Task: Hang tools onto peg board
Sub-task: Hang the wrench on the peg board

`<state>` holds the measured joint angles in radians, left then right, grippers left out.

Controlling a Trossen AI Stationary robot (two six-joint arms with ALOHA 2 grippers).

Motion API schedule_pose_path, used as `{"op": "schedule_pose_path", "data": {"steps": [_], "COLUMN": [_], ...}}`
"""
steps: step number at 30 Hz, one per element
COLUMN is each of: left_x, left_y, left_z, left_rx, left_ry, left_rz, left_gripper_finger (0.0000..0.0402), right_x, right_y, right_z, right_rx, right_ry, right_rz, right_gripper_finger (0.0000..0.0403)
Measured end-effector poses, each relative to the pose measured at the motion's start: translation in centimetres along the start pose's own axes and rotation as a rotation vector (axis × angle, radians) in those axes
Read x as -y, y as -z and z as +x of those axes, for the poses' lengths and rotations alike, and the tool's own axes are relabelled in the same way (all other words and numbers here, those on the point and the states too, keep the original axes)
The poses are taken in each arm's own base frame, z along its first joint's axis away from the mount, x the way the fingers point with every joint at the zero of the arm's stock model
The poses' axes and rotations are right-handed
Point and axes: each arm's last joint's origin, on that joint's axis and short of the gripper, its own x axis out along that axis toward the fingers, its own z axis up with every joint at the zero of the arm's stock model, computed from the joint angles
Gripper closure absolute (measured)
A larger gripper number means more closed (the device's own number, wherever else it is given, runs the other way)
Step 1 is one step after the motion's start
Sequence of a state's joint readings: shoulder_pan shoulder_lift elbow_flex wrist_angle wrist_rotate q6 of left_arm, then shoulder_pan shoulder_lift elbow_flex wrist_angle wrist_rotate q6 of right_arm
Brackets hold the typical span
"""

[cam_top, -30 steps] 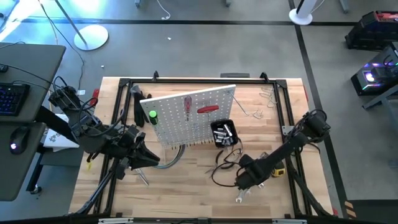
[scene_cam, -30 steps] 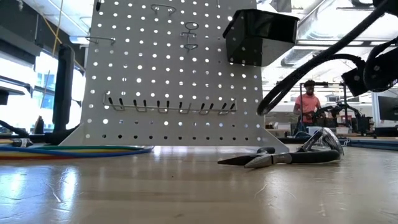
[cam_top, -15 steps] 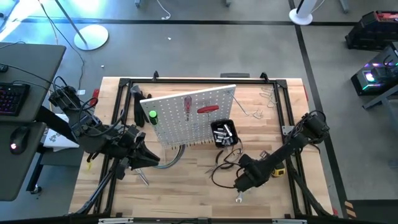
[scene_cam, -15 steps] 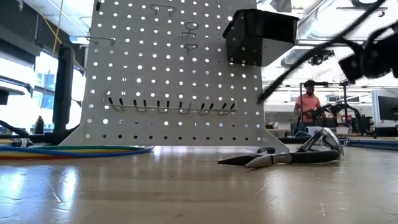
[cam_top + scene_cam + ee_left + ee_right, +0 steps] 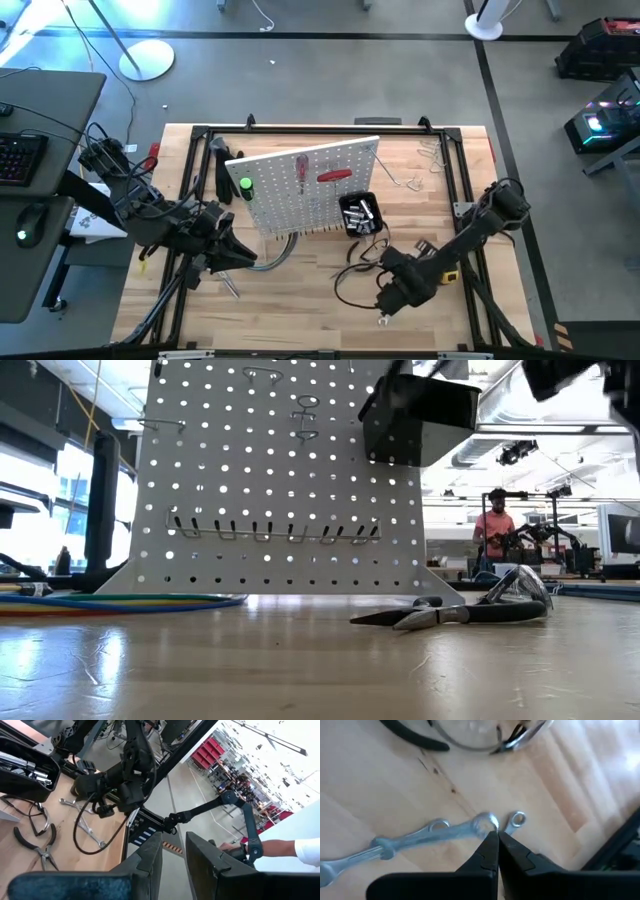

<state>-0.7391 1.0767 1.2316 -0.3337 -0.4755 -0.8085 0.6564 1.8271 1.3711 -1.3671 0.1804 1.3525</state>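
One second on, your right end effector point(image 5: 497, 836) is shut and empty above the silver wrench point(image 5: 410, 841), which lies on the near tabletop point(image 5: 290, 295)

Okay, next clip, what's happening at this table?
A two-armed robot is hanging tools on a white peg board. The right gripper is down at the table's front edge, fingers shut and empty above the end of a silver wrench lying on the wood, with a second wrench beside it. The left gripper waits beside the board's left end, holding nothing. Pliers lie on the table; a red-handled tool already hangs.
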Motion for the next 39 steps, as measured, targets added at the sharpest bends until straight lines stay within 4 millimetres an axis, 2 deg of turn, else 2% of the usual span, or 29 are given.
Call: {"op": "schedule_pose_path", "data": {"steps": [7, 11, 16, 19, 21, 24, 27, 32, 39], "left_x": [0.3, 0.4, 0.4, 0.4, 0.4, 0.4, 0.4, 0.4, 0.3], "left_y": [-0.3, -0.4, -0.4, -0.4, -0.4, -0.4, -0.4, -0.4, -0.4], "left_z": [0.0, 0.0, 0.0, 0.0, 0.0, 0.0, 0.0, 0.0, 0.0], "left_rx": [0.030, 0.035, 0.034, 0.034, 0.034, 0.034, 0.034, 0.040, 0.043], "left_ry": [0.033, 0.037, 0.036, 0.036, 0.036, 0.037, 0.037, 0.031, 0.027], "left_rz": [0.013, 0.027, 0.028, 0.028, 0.028, 0.012, 0.001, -0.001, -0.002], "left_gripper_finger": [0.0326, 0.0326, 0.0326, 0.0326, 0.0326, 0.0326, 0.0326, 0.0326, 0.0326], "right_x": [0.7, 0.8, 0.4, 1.1, 2.5, 5.0, 7.4, 9.9, 9.1], "right_y": [-0.8, -1.0, -0.7, -0.9, -0.8, -0.5, -0.3, 0.2, 0.5], "right_z": [-3.7, -4.1, -2.0, -0.4, 1.4, 3.4, 4.0, 3.8, 5.9], "right_rx": [0.099, 0.110, 0.042, -0.006, -0.070, -0.137, -0.118, -0.082, -0.092], "right_ry": [0.025, 0.026, 0.016, 0.023, 0.006, -0.165, -0.303, -0.308, -0.337], "right_rz": [0.012, 0.010, 0.014, 0.051, 0.101, 0.179, 0.263, 0.295, 0.282], "right_gripper_finger": [0.0401, 0.0402, 0.0402, 0.0402, 0.0402, 0.0403, 0.0403, 0.0403, 0.0389]}}
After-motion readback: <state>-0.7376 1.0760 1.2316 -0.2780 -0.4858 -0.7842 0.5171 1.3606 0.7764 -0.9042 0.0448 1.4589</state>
